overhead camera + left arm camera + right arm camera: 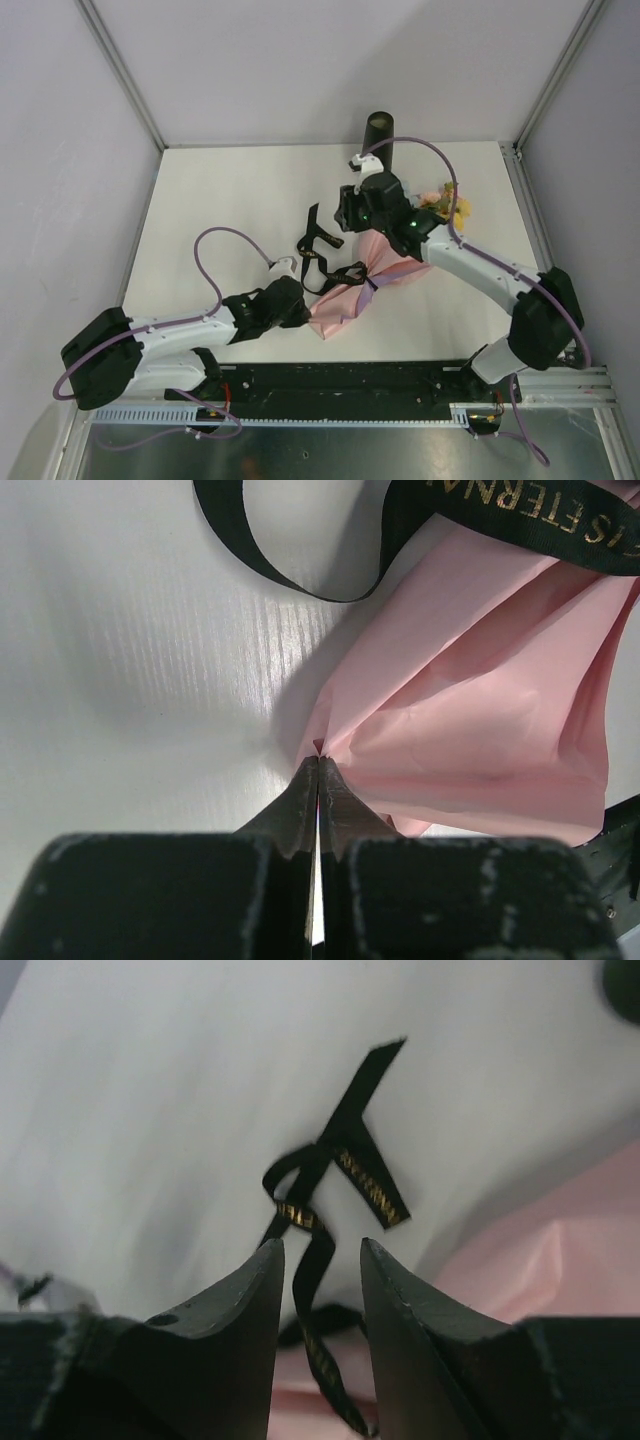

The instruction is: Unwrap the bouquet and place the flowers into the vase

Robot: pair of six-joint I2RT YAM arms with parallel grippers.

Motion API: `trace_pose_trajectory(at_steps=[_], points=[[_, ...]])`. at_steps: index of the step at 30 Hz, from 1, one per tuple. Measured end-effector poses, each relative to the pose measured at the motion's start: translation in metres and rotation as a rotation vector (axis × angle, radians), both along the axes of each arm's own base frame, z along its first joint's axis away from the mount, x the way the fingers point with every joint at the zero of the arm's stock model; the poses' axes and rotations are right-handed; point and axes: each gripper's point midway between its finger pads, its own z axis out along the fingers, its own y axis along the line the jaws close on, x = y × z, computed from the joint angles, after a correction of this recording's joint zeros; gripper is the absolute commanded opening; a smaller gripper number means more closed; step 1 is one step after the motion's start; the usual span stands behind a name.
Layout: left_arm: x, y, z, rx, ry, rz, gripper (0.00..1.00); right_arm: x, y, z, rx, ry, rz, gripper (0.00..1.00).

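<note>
With my right claw parted above the loose ribbon and left claw pinching the paper, a snag could drag the flowers.

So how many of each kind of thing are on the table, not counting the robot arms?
Black vase: 1
Black ribbon: 1
Pink wrapping paper: 1
Bunch of flowers: 1
Total: 4
</note>
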Motion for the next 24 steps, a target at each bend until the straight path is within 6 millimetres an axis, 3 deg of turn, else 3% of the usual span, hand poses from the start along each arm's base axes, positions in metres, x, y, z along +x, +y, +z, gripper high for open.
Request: trace_pose_trajectory(at_steps=[5, 12, 24], points=[[0.0, 0.0, 0.0, 0.003, -0.004, 0.001, 0.0, -0.038, -0.025, -0.011, -0.062, 0.065, 0.065, 0.33], [0.0, 0.0, 0.0, 0.004, -0.006, 0.0, 0.0, -0.069, -0.049, -0.062, -0.17, 0.209, 0.082, 0.28], [-0.002, -0.002, 0.002, 0.001, -0.012, -0.009, 0.0, -0.074, -0.051, -0.13, -0.348, 0.306, 0.075, 0.27]])
